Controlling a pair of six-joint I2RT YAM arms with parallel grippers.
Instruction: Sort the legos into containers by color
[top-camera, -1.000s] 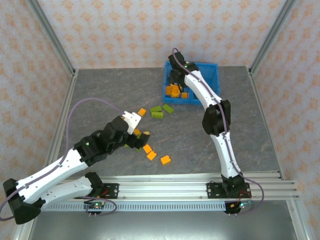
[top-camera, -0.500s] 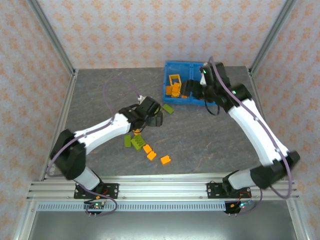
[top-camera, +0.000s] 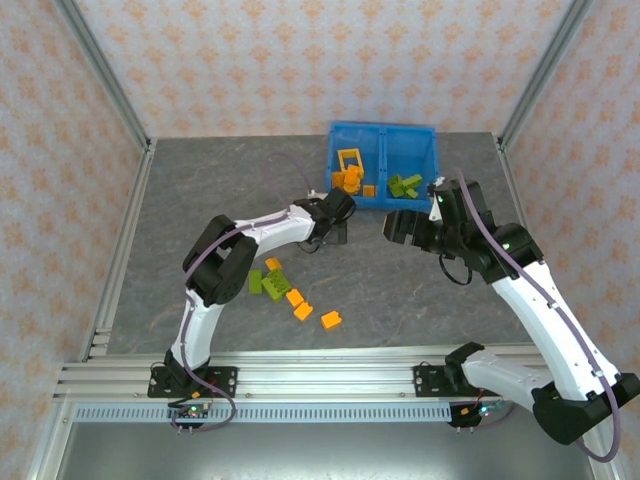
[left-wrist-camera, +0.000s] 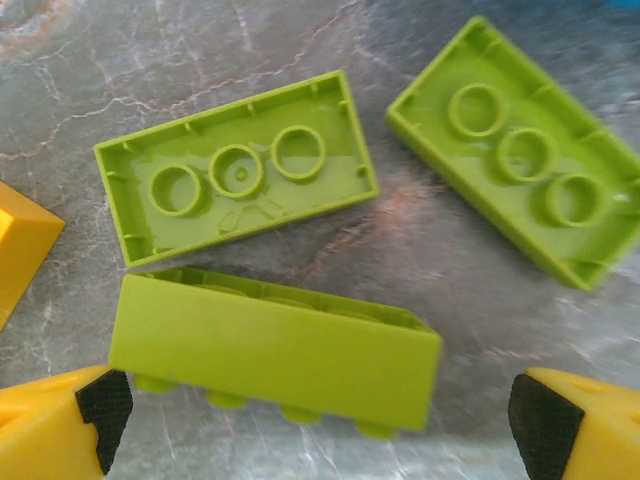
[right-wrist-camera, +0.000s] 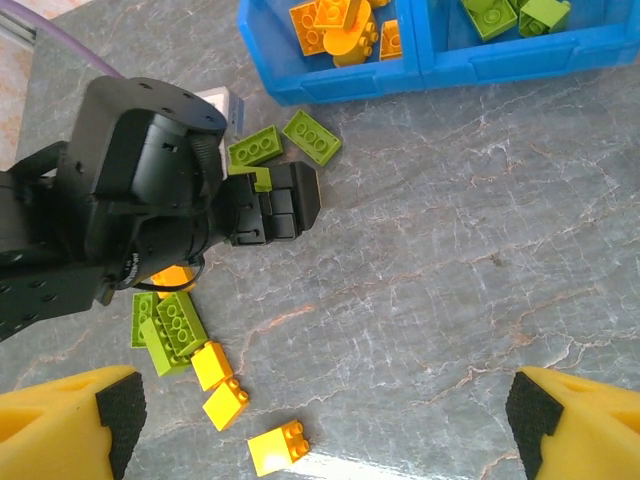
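The left gripper (left-wrist-camera: 320, 405) hung low over the grey table (top-camera: 200, 190), just in front of the blue bin (top-camera: 432, 160), with its jaws spread wide and holding nothing. Between its black pads (left-wrist-camera: 100, 405), touching neither, a lime green brick (left-wrist-camera: 275, 352) lay tipped on its long side. Just beyond it two more green bricks lay upside down with their hollow undersides up, one (left-wrist-camera: 235, 180) close beside it and the other (left-wrist-camera: 520, 140) angled off to the right. The corner of an orange brick (left-wrist-camera: 20, 245) showed at the left edge of that wrist view. The bin sat at the table's far edge, right of the middle. Its left compartment (right-wrist-camera: 330, 85) held orange bricks (right-wrist-camera: 335, 20) and a yellow square frame (top-camera: 350, 160), and its right compartment (right-wrist-camera: 520, 60) held green bricks (right-wrist-camera: 500, 15). The right gripper (right-wrist-camera: 320, 415) hovered higher over the table in front of the bin, fingers far apart and empty. Near the table's middle, toward the left arm, lay a small green cluster (top-camera: 262, 283), with one orange brick (top-camera: 272, 264) beside it and three orange bricks (top-camera: 297, 298) (top-camera: 303, 311) (top-camera: 331, 320) trailing toward the near edge.
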